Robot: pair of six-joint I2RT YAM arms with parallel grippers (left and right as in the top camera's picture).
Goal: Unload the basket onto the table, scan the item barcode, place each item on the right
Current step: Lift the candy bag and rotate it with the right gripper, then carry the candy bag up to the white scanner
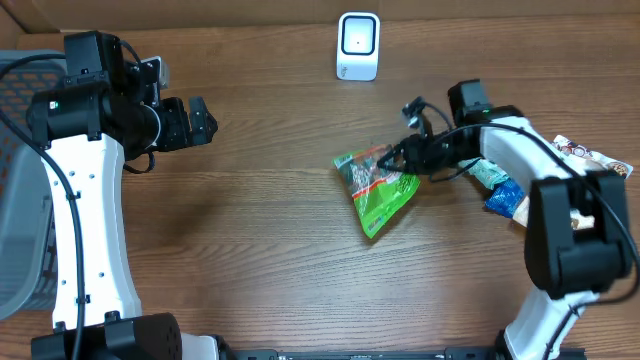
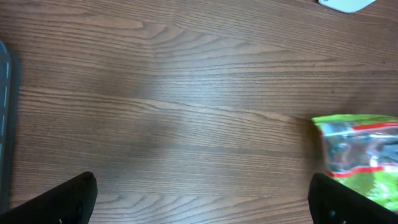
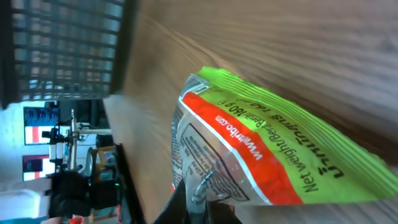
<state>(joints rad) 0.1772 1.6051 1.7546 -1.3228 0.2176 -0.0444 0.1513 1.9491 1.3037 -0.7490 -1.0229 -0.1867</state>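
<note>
Right hand point(image 1: 398, 160) pinched tight on the upper edge of the green snack packet point(image 1: 380, 192). The packet extends down-left from the fingers, mid-desk point(image 1: 270, 250). White scanner point(image 1: 358, 46) well apart, at the far edge. Left hand point(image 1: 203, 122) spread wide, far left.

Overhead top-down; wrist close-ups; shared packet point(image 1: 378, 198)

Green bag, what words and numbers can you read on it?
"www.haribo.com": red band of the green bag.
"Net weight": its green edge; the figure after it is 160 g.
Silver panel print: too small to read.
</note>
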